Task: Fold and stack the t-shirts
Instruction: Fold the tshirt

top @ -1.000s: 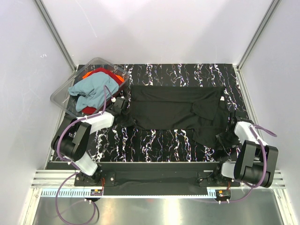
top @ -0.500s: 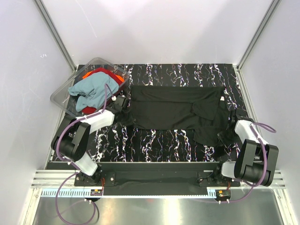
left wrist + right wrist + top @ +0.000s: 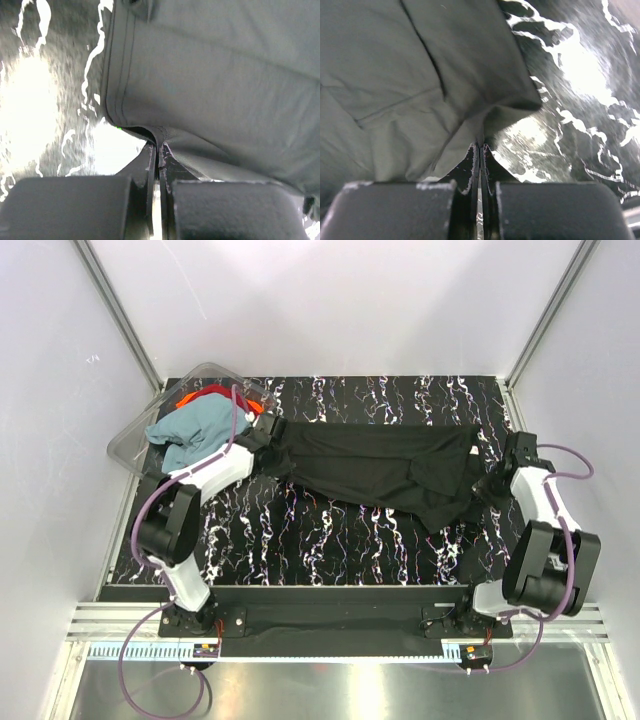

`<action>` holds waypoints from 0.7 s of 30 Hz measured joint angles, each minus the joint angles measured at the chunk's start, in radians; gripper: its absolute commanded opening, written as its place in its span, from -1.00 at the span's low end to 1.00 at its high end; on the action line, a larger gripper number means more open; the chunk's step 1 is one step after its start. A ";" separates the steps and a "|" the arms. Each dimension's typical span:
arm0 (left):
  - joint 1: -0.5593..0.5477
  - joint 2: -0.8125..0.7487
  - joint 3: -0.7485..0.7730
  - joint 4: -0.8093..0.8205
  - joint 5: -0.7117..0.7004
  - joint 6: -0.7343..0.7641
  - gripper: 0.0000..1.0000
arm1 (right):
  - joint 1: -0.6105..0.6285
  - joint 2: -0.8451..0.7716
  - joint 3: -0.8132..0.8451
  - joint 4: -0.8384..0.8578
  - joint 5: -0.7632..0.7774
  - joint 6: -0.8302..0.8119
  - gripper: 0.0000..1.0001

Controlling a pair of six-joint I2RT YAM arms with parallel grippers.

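Left fingers (image 3: 145,167) are clenched on the left hem of the black t-shirt (image 3: 370,468). Right fingers (image 3: 466,167) are clenched on a fold at its right end. I see the shirt spanning the surface (image 3: 330,535) between both arms. The teal t-shirt (image 3: 195,430) and red-orange t-shirt (image 3: 207,393) lie in the clear tub (image 3: 128,443), far left.
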 measured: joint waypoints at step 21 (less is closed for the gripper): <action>0.039 0.251 0.350 -0.182 -0.091 0.051 -0.89 | 0.000 0.271 0.344 0.064 -0.047 -0.071 -1.00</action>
